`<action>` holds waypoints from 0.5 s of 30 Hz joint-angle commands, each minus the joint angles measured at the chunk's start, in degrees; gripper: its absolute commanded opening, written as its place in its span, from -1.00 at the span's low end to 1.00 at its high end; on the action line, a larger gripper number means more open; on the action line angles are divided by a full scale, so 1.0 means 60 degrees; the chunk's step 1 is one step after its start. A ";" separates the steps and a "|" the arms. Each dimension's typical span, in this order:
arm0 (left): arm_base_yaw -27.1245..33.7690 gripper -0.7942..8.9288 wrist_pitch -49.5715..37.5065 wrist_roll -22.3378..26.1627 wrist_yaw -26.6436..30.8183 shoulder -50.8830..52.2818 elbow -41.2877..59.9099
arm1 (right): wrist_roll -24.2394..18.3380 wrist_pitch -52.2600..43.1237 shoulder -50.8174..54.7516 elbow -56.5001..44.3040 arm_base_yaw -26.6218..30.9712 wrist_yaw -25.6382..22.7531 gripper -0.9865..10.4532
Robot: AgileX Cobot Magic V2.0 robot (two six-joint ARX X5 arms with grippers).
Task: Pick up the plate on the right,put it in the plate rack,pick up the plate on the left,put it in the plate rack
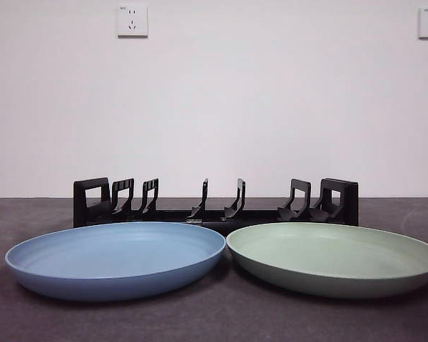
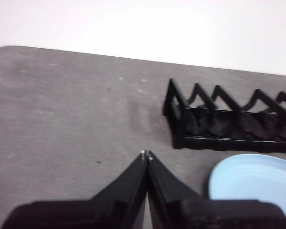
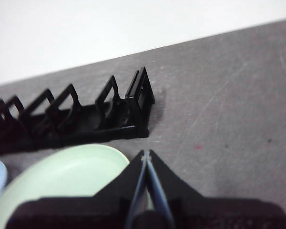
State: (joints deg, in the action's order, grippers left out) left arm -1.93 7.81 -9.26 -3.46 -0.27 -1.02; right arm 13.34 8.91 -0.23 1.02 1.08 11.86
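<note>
two plates are lying side by side at the front of the grey bench (image 1: 214,320), the blue plate (image 1: 114,258) on the left and the green plate (image 1: 335,258) on the right. behind them the plate rack (image 1: 215,202) is standing empty. the left claw (image 2: 146,153) and the right claw (image 3: 146,153) are hovering closed, holding nothing.

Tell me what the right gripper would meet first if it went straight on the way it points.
Probably the plate rack's blocky end, just past the closed right gripper; depth is unclear, so it might meet bare table first.
</note>
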 commanded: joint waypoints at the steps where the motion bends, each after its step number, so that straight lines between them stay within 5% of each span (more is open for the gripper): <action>1: 0.0022 -0.85 -0.0113 -0.0280 -0.0605 0.0007 0.0091 | 0.1708 -0.0062 0.0018 -0.0087 -0.0011 0.0015 -0.84; 7: 0.0007 -0.85 -0.0087 -0.1275 -0.1107 -0.0357 -0.0423 | 0.2386 0.0332 -0.0514 0.0437 -0.0011 0.0029 -0.85; 15: 0.0007 -0.85 -0.0160 -0.1271 -0.1872 -0.2299 -0.1949 | 0.2371 0.0689 -0.2823 0.1963 -0.0015 0.0102 -0.85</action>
State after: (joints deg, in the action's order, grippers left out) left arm -1.93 7.57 -16.51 -14.22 -12.53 -11.60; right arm 27.05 12.97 -15.38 11.77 1.08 12.16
